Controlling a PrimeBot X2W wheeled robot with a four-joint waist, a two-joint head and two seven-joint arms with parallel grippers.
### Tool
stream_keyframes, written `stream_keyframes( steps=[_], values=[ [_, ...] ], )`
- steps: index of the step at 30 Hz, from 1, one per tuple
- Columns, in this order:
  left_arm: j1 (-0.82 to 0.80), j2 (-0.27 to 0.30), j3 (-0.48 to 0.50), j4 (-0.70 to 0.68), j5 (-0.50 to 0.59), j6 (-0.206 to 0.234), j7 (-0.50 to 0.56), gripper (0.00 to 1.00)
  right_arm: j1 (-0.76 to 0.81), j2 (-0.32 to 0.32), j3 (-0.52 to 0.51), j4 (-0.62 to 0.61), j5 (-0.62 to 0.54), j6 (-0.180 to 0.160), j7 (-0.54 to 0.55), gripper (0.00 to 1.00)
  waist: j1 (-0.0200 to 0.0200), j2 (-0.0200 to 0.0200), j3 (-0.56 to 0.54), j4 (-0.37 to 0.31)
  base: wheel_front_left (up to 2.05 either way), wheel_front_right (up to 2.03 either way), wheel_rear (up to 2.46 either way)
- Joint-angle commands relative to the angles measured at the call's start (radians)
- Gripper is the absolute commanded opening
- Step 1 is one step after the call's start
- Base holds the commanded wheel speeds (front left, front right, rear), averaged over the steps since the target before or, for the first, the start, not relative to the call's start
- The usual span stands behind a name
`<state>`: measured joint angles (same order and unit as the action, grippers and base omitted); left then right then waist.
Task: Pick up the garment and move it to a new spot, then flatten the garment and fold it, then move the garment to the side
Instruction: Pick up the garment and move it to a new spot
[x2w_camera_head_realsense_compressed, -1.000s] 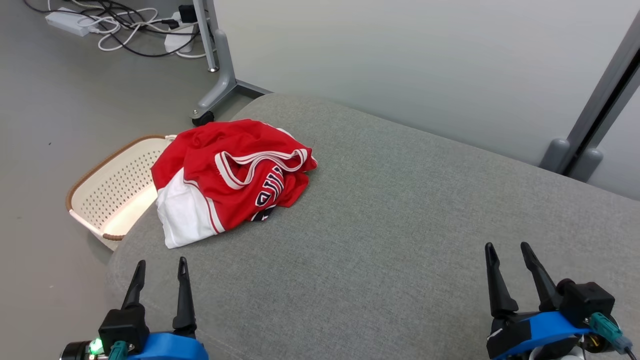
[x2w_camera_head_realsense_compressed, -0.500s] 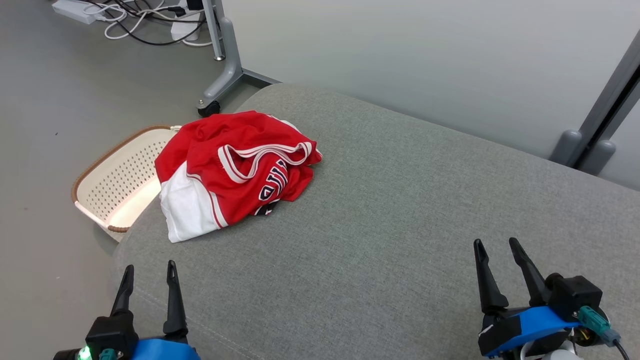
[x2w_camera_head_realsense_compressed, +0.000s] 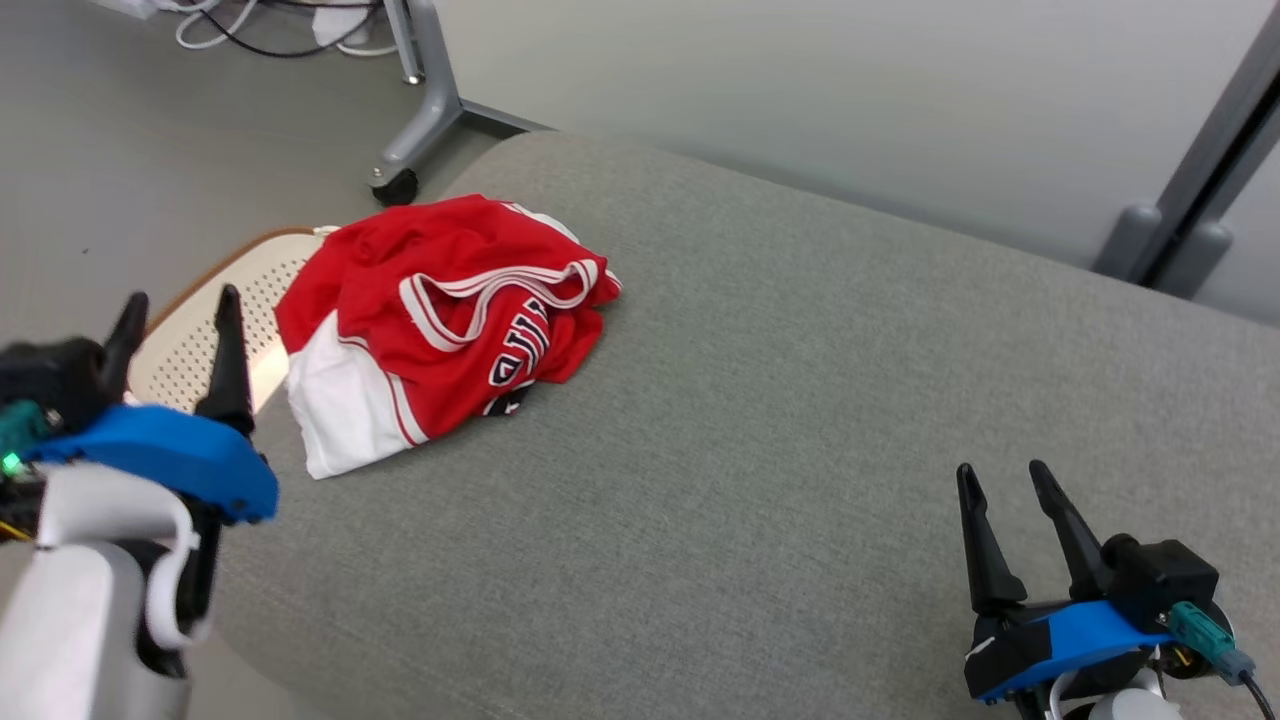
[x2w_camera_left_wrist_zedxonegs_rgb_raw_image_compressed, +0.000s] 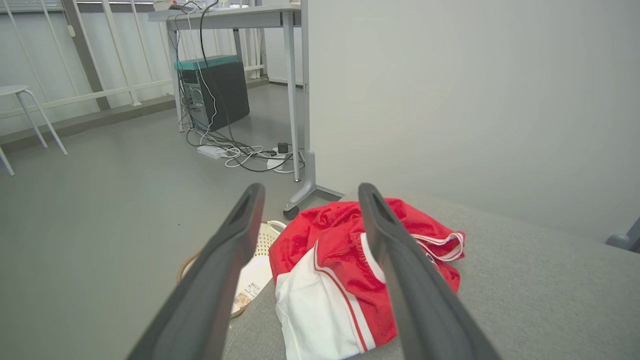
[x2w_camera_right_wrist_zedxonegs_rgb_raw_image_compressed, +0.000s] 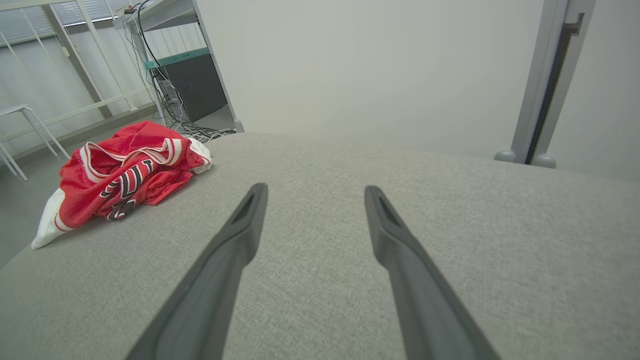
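Fingers (x2w_camera_head_realsense_compressed: 230, 350) of the left gripper (x2w_camera_head_realsense_compressed: 182, 295) stand apart and hold nothing. They are at 9 o'clock in the head view, seen against the perforated basket (x2w_camera_head_realsense_compressed: 235, 252) on the floor beside the grey cushion (x2w_camera_head_realsense_compressed: 760, 420). Just to that gripper's 3 o'clock lies the garment (x2w_camera_head_realsense_compressed: 440, 320), a crumpled red-and-white jersey heaped near the cushion's left end, with its white corner closest to the gripper. The heap's long axis runs from about 7 o'clock to 1 o'clock in the head view. In the left wrist view the cloth lies ahead at 12 o'clock, between the two prongs and near them. The right gripper (x2w_camera_head_realsense_compressed: 1000, 468), at 4 o'clock in the head view, is likewise spread and empty. The garment is at its 10 o'clock, well apart across bare cushion. I judge the left arm the nearer one and the likelier for the pickup
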<state>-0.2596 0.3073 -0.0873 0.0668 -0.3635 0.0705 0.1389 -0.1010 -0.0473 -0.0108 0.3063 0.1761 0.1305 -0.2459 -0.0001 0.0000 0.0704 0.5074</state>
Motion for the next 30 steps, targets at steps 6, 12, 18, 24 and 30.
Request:
stream_keyframes(
  steps=[6,12,18,24,30],
  values=[
    [-0.204,0.117,0.099,0.097,-0.139,-0.049,0.226,1.0,-0.06,-0.005,0.017,-0.102,-0.045,0.001,0.063,1.0,0.0001,0.0,0.126,-0.117,0.0,0.0,0.0],
    [-0.247,0.193,0.171,0.183,-0.212,-0.042,0.341,1.0,-0.091,-0.005,0.019,-0.205,-0.077,0.0,0.117,1.0,0.0001,0.0,0.238,-0.217,0.0,0.0,0.0],
    [-0.24,0.218,0.234,0.243,-0.276,-0.028,0.392,1.0,-0.113,-0.005,0.009,-0.307,-0.096,0.0,0.158,1.0,0.0001,0.0,0.339,-0.297,0.0,0.0,0.0],
    [-0.209,0.222,0.256,0.296,-0.32,-0.026,0.443,1.0,-0.11,-0.005,-0.002,-0.381,-0.106,0.0,0.187,1.0,0.0001,0.0,0.407,-0.345,0.0,0.0,0.0],
    [-0.194,0.232,0.245,0.356,-0.299,0.0,0.45,1.0,-0.106,-0.005,-0.008,-0.404,-0.108,0.0,0.198,1.0,0.0001,0.0,0.435,-0.361,0.0,0.0,0.0]
  ],
)
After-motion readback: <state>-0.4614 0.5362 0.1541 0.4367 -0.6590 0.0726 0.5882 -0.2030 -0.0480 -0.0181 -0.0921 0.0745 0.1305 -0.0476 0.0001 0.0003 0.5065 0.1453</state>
